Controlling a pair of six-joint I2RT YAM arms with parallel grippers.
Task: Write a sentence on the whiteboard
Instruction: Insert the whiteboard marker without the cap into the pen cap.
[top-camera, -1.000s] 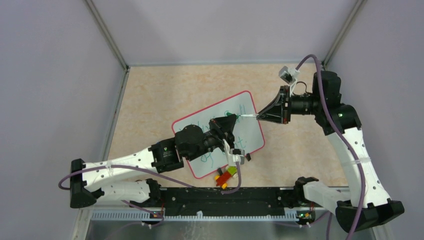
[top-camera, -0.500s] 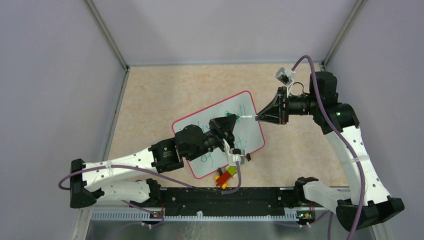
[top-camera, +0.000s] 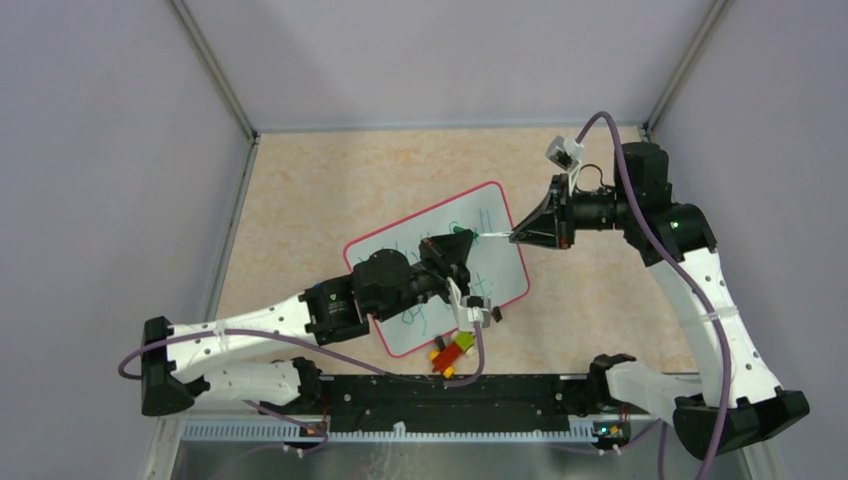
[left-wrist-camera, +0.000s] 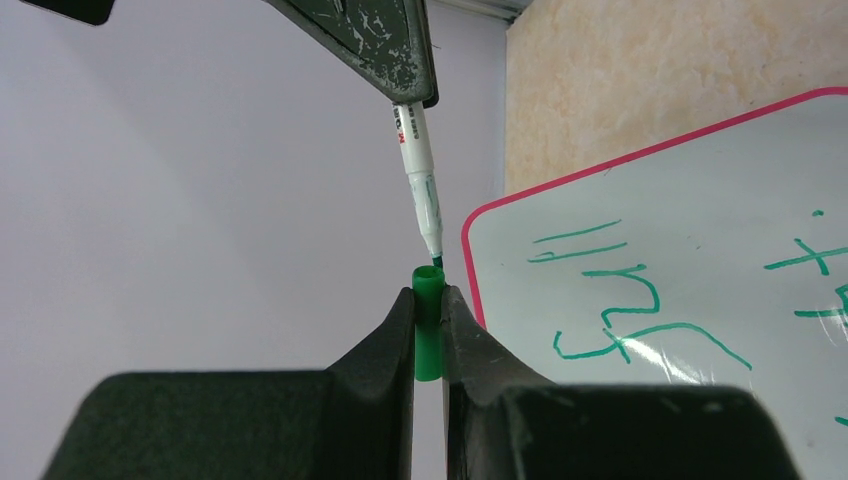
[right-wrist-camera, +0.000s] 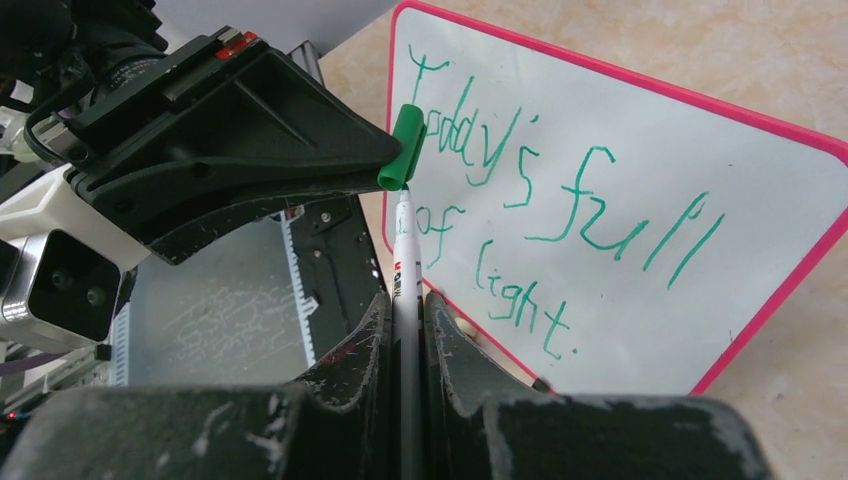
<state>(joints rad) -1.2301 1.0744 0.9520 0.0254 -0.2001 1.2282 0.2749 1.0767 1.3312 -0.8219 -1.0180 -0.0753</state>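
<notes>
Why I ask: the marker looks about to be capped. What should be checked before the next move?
1. Sentence finished on the whiteboard: ok, it reads "Today's full of light." with its full stop.
2. Marker gripped: ok, the right hand is shut on its barrel, tip out.
3. Cap gripped: ok, the left hand is shut on it, open end facing the marker.
4. Tip brought to the cap's mouth: ok, it sits right at the mouth, not yet inside.
5. Exact centring of the tip in the mouth: cannot tell.
</notes>
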